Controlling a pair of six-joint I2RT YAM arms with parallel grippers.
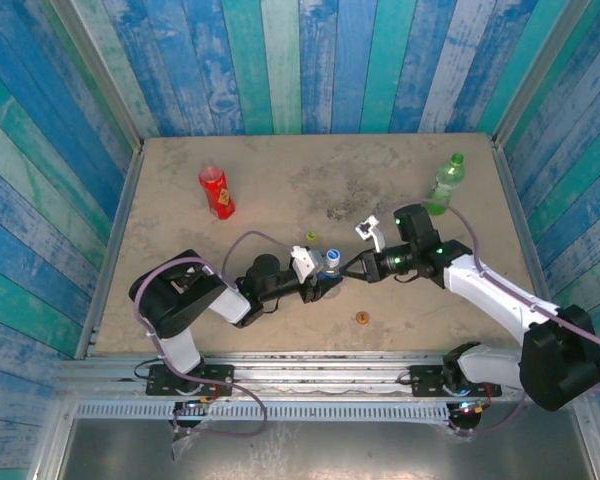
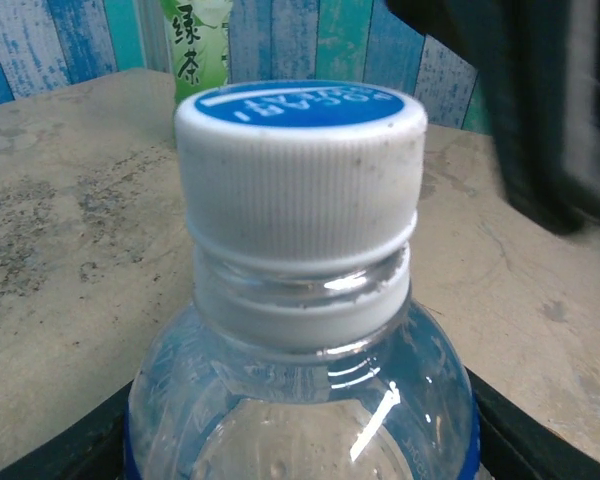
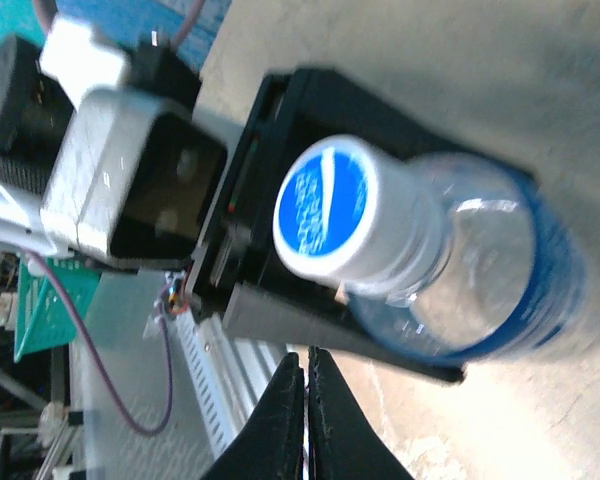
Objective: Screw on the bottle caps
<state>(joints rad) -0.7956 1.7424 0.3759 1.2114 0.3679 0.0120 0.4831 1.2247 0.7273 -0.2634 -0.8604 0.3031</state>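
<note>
Upright near the middle of the mottled table (image 1: 280, 170), the clear bottle (image 1: 331, 264) points its long axis straight up. A ribbed white cap (image 2: 300, 170) with a blue disc sits on its neck, the white lettering reading POCARI. The left gripper (image 1: 323, 280) clamps the smooth transparent body between black jaws. At 3 o'clock, the right gripper (image 3: 306, 395) is pinched closed and empty. The green bottle (image 1: 445, 182), labelled in Chinese characters, stands at 2 o'clock. The red bottle (image 1: 217, 192) is at 10, the light green cap (image 1: 310, 237) at 11 and the orange cap (image 1: 361, 318) at 5.
</note>
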